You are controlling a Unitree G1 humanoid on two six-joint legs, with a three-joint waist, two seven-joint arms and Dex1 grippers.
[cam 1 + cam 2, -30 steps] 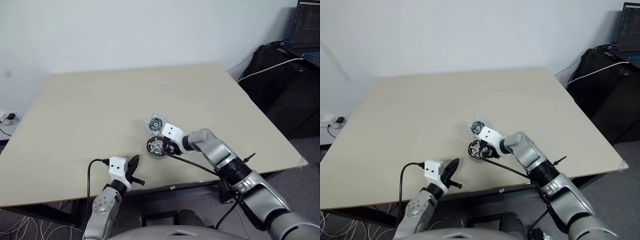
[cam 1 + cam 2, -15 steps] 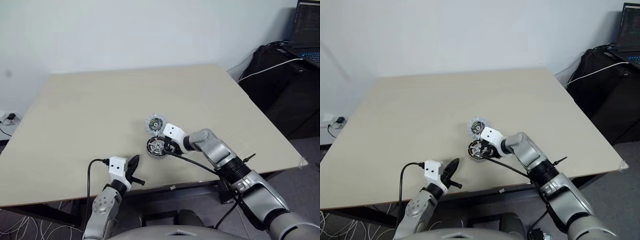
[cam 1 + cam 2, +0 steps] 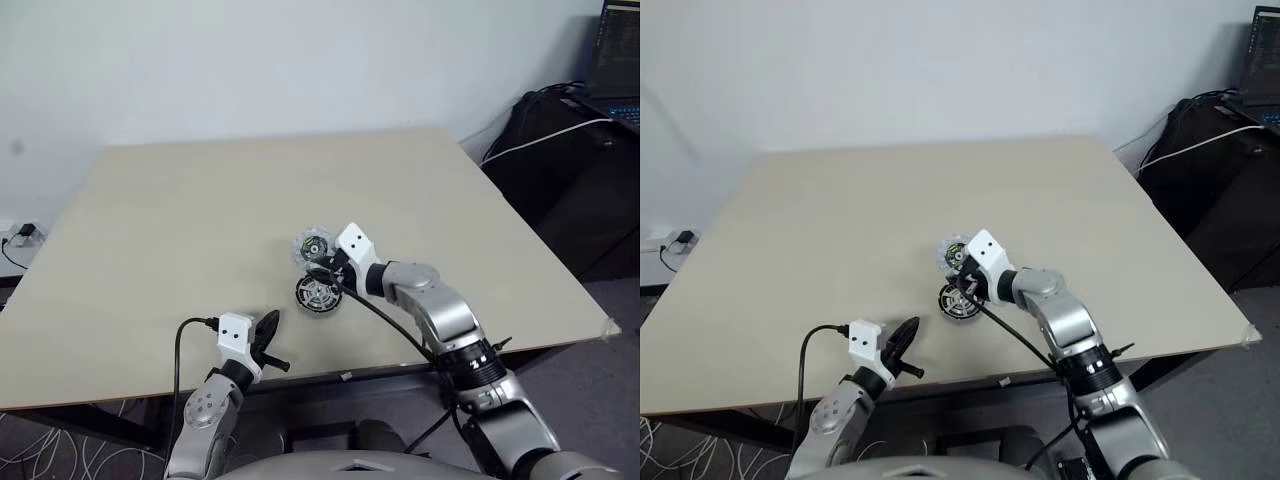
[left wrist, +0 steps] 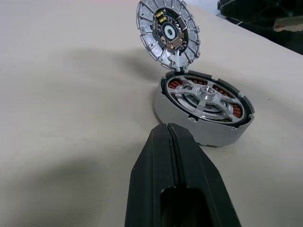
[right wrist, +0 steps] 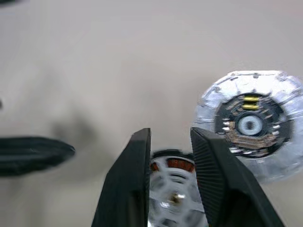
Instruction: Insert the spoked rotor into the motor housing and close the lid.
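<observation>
lid [image 4: 168,32] touching motor housing [image 4: 204,109] rim

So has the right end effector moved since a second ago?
Yes. The right end effector has lifted off the motor housing, toward the lid.

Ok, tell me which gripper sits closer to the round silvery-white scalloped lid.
Right. The right gripper hovers just beside the round silvery-white scalloped lid, above the copper-wound housing. The left gripper is well back, by the table's near edge.

Head stereo pair looking down over the table [image 3: 180,200], wrist cameras low and close (both sharing the motor housing [image 4: 203,111])
</observation>
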